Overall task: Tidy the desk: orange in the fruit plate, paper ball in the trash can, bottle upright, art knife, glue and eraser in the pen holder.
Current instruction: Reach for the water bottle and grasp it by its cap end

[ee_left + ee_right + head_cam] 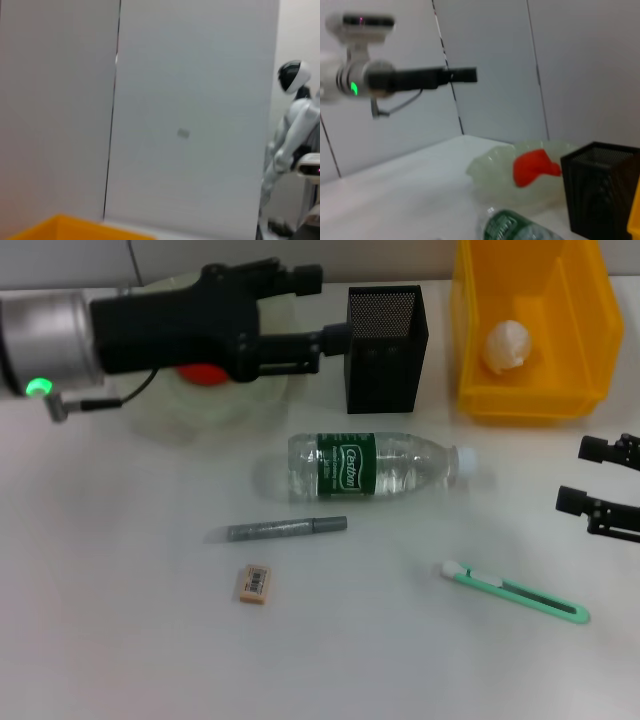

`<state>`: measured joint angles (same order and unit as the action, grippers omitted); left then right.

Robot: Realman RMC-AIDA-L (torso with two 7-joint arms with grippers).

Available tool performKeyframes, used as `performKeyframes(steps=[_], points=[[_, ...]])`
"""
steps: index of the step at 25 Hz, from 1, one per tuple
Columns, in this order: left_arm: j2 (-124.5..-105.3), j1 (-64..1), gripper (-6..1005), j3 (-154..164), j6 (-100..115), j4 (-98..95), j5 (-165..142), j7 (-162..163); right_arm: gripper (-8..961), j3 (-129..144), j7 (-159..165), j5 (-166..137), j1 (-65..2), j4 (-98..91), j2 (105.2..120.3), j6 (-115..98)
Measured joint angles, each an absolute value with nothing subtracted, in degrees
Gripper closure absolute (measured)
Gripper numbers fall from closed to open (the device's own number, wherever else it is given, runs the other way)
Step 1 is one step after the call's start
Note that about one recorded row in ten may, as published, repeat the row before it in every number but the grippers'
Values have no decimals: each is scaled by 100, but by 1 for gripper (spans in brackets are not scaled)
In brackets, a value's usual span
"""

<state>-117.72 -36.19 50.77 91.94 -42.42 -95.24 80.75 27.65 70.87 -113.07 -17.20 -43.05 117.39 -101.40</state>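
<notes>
With the orange (205, 373) sitting in the fruit plate (180, 415) at ten o'clock and the paper ball (508, 345) in the trash can (530, 390), the released, empty left gripper (318, 310) is hovering above the plate while the bottle (375, 465), glue (285, 529), eraser (255, 583) and art knife (512, 592) are lying untidied.

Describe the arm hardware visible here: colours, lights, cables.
Left arm: silver cylindrical wrist with a lit green LED, thin black cable, boxy matte-black left end effector. Right end effector: only black finger parts show at the head view's edge.
</notes>
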Motion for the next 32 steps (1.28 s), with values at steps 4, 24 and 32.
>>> performKeyframes(steps=[4,24,32], points=[[-11820,-4007,196,5094,9029,-4810,-10301,9035,175,2767,6769,-11435,-1613,-4449,11869,-9902],[-11913,-5589,195,7314,8228,-5715,-12340,11375,175,2763,6684,-11673,-1582,-4456,11909,-9378],[-11918,-5545,195,9026,6733,-5504,-12145,11379,175,2716,6716,-11673,-1594,-4431,11909,-9377]])
